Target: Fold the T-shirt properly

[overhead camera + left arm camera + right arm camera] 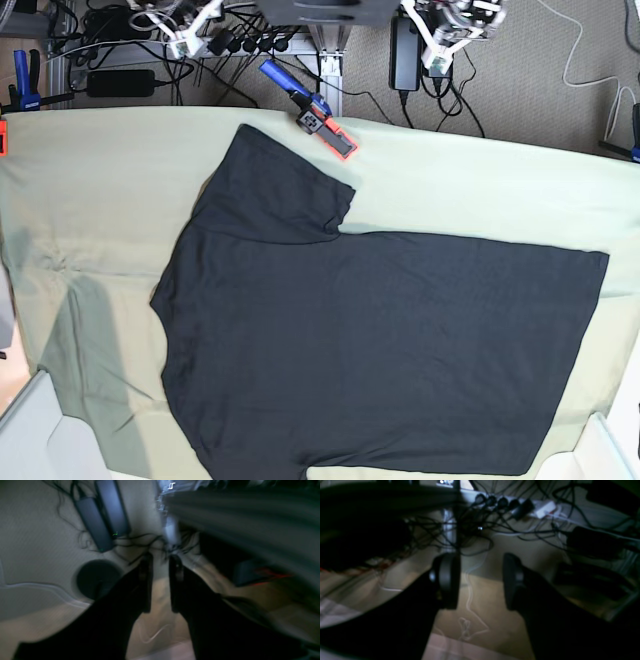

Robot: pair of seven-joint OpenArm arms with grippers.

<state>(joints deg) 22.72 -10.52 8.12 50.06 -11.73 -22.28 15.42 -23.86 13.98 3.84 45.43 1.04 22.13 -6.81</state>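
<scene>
When seen in the base view, spreads wide a large plain black fabric T-shirt point(370, 340) over a pale green cloth point(480, 180), from the centre down past the frame's edge at 6 to 7 o'clock. Reaches up toward 11 o'clock with one flap, and rightward to 4 o'clock with a fairly straight edge. Near that flap, toward 12 o'clock, see a blue, black and red elongated tool point(310, 110), slanting, its red end down toward 4 o'clock.

In the left wrist view, with the black left gripper point(161, 582), fingers spread slightly, a narrow gap between. Toward 11 o'clock, see two dark rectangular boxes point(95, 523) side by side; toward 8 o'clock, a round black disc point(97, 578), blurred.

In the right wrist view, with the black right gripper point(480, 581), fingers spread, more widely. Toward 12 o'clock, see tangled thin black cables point(475, 527); toward 1 o'clock, a small white plug point(546, 509).
</scene>
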